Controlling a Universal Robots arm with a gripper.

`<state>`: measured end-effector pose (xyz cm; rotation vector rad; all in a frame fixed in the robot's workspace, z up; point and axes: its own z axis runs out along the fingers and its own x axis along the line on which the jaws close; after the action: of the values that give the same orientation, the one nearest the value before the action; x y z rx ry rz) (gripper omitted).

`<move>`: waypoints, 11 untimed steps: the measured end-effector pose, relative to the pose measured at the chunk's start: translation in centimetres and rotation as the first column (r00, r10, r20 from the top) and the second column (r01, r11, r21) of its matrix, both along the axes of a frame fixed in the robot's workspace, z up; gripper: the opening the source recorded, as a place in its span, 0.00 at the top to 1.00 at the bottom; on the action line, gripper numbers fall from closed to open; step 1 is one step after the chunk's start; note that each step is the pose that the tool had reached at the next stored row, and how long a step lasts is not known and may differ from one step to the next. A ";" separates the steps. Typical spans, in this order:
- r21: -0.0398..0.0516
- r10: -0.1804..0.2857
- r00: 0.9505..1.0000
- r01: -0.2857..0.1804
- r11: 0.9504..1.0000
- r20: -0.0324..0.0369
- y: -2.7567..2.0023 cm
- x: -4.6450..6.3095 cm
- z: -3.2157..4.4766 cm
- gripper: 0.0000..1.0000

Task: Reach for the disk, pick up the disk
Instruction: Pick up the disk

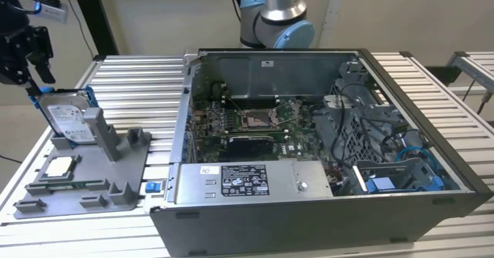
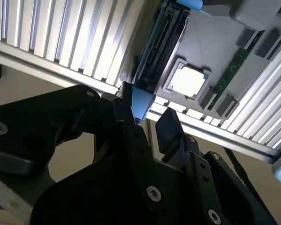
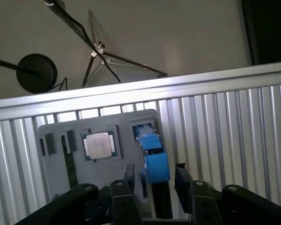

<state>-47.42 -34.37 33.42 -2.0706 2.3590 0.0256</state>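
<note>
Black tool (image 3: 154,177) jaws stand apart, straddling the blue top edge of the disk (image 1: 66,118), upright in a grey fixture (image 1: 115,171) close to the edge of the slatted metal surface (image 1: 139,78). Bare slats separate fixture and open computer case (image 1: 309,136); beyond the edge, beige floor (image 3: 178,37) with a tripod (image 3: 98,51).

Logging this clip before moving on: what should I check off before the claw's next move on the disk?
1. Claw open: ok, fingers apart.
2. Disk between the fingers: ok, its blue edge sits in the gap in the first wrist view.
3. Disk upright in grey holder: ok.
4. Disk gripped: not ok, gaps show beside the blue edge.
5. Chip out of the way: ok, flat in its own pocket.
6. How far the fingers reach down the disk: cannot tell.
</note>
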 end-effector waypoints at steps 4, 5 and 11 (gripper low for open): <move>0.002 0.031 1.000 -0.031 1.000 0.000 0.01 0.0 -0.51 0.00; 0.002 0.038 0.999 -0.038 0.999 0.000 0.01 0.0 -0.66 0.00; 0.002 0.059 0.998 -0.059 0.998 -0.001 0.00 0.0 -1.65 0.00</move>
<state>-47.43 -34.36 31.77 -2.1386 2.2972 0.0294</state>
